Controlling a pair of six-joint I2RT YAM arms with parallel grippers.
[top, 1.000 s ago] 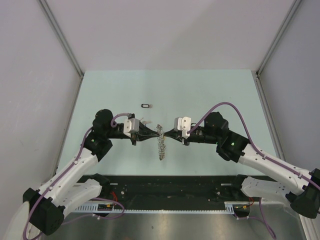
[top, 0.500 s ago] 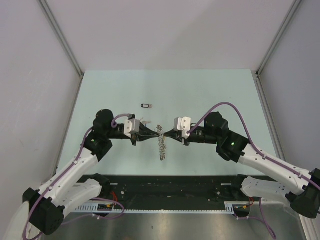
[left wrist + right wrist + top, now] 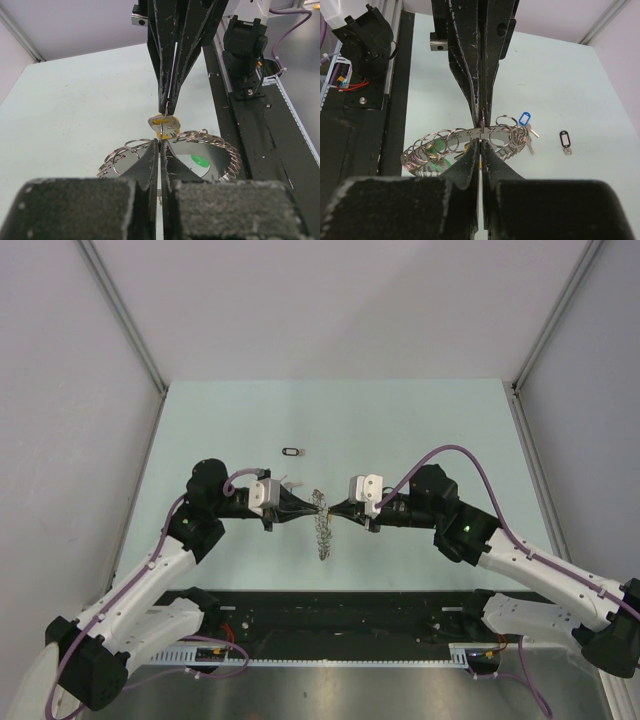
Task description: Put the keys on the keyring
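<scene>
Partway: you're mid-threading, w/ two keys left out.
Both claws are pinching narrow: left gripper [image 3: 160,146] on big silver beaded metal keyring [image 3: 223,146], right gripper [image 3: 480,145] seemingly on yellow-tagged small key [image 3: 164,124]. Green-tagged key [image 3: 199,160] is sitting at the ring; blue-tagged key & black-tagged key [image 3: 291,451] are lying well apart.

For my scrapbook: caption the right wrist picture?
Left gripper and right gripper shut at keyring; blue key and black key apart.

Shiny metal keyring [image 3: 440,142], glossy plastic-tagged keys [image 3: 524,119].
</scene>
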